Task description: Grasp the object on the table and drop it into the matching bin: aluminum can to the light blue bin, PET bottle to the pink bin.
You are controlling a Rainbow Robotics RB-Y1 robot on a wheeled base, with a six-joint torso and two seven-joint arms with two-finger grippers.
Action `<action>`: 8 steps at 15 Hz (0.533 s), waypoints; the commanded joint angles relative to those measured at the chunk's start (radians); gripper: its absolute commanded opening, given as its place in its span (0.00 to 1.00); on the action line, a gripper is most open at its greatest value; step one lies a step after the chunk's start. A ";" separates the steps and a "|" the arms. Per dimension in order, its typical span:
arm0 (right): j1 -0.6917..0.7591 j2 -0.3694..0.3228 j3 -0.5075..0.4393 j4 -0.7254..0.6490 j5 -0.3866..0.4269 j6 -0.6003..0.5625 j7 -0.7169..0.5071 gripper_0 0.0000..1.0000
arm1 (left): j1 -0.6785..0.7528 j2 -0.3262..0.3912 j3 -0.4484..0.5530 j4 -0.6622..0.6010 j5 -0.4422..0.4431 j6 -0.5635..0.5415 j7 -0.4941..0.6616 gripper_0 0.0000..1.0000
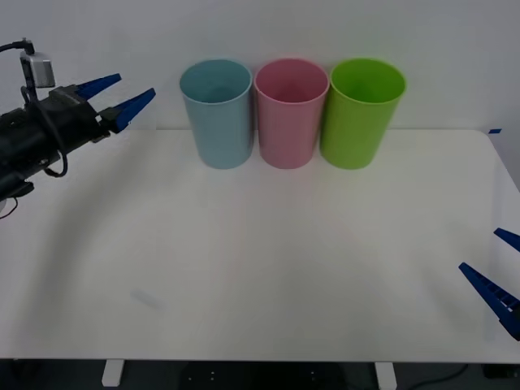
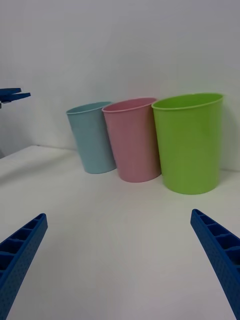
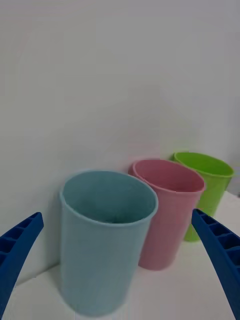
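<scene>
the left claw [image 1: 115, 101] hung raised over the far left corner of the desk [image 1: 268, 268], fingers spread and gripping nothing, pointing toward the light blue bin [image 1: 216, 114]. that bin stood just to the claw's right, at the left end of a row against the back edge: light blue, then the pink bin [image 1: 290, 112] touching it or nearly so, then a lime green bin [image 1: 361, 112]. from the left wrist the blue bin's open mouth lay close ahead and slightly below. the left arm was plainly the nearer one to it.

the aluminum can lay nowhere on the bare white desk top, and neither claw carried it. something dim showed low inside the blue bin, but whether that was the can could not be told; if so, the drop looked done.

the right claw [image 1: 497, 276] hung raised at the desk's near right edge, released and idle, well apart from the bins.

the desk was plain, matte white, backed by a pale blank wall.
</scene>
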 commanded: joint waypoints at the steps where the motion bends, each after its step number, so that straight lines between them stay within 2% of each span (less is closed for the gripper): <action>1: 0.000 0.000 0.000 0.000 0.000 0.000 0.000 1.00 | 0.072 0.000 0.114 -0.028 -0.072 -0.132 0.008 1.00; 8: 0.000 0.000 0.000 0.000 0.000 0.000 0.000 1.00 | 0.270 0.000 0.281 -0.129 -0.096 -0.305 -0.001 1.00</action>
